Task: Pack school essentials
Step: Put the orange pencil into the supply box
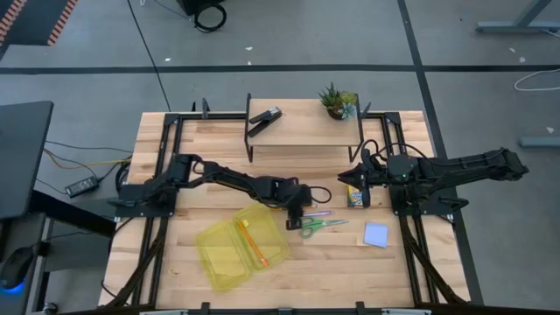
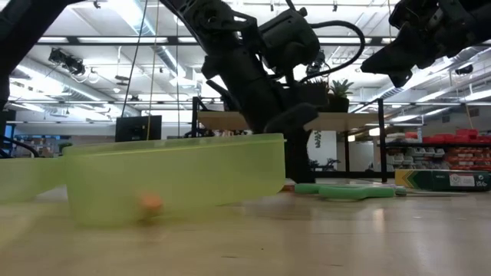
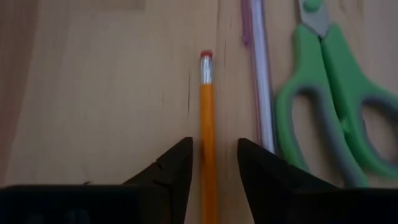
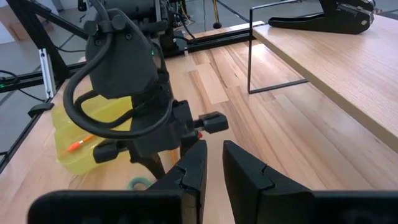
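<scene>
At table centre, the left gripper (image 3: 213, 168) stands spread around the orange pencil (image 3: 206, 124), ready to pinch this thin hexagonal stick; purple pen (image 3: 260, 81) and green-handled scissors (image 3: 336, 106) lie beside. At 3 o'clock the right gripper (image 4: 213, 165) waits, fingers slightly apart, over the small box (image 1: 355, 198)

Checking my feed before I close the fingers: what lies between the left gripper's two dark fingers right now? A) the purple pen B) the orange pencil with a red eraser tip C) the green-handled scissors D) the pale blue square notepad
B: in the left wrist view the orange pencil runs straight into the gap of the left gripper, whose fingers stand apart, while the purple pen and the green-handled scissors lie off to one side.
</scene>
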You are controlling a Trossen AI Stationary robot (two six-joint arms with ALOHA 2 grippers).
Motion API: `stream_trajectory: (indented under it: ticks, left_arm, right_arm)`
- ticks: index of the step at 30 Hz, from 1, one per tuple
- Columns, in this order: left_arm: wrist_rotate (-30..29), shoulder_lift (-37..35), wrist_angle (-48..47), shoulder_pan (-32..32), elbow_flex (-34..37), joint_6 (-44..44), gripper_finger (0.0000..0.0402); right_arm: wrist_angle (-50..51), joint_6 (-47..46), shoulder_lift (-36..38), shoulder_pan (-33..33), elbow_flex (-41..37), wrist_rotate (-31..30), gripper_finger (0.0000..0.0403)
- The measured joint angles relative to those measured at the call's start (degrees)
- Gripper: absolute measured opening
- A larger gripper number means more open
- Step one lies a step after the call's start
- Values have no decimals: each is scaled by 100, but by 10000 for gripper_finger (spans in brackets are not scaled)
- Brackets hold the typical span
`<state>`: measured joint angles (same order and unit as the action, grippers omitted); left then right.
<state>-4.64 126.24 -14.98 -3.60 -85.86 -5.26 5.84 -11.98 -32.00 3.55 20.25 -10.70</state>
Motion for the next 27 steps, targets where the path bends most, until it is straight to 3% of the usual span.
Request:
stream_trajectory:
  ticks: [14,23,27]
  left_arm:
    - [-60,371,1351,136,-2,40,87]
    - [4,470,1413,136,-17,-23,78]
    - [161,474,1367,157,-21,-120,55]
  right_arm:
    - [-34,3,0,0,-1,1,60]
    - [-32,16,1,0,-2,1,60]
    - [-30,16,-1,0,-2,2,60]
